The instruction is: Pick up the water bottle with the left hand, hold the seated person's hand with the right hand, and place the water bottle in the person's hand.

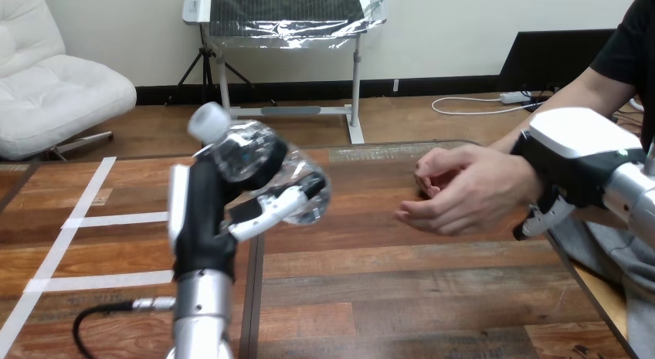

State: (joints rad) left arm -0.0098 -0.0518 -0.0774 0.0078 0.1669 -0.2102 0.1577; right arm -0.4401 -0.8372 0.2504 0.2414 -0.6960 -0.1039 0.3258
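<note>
Gripping the clear water bottle [249,154] above the table [386,297], the left hand [202,214] is hiding part of it; rightward, the person's hand [463,193] is hovering cupped, the right hand [575,147] curling round its wrist, fingertips mostly hidden.

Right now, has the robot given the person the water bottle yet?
Not yet. Done: the left hand holds the water bottle up off the table. In hand: the right hand is curled round the person's wrist. Left: putting the bottle into the person's hand, which is empty.
</note>
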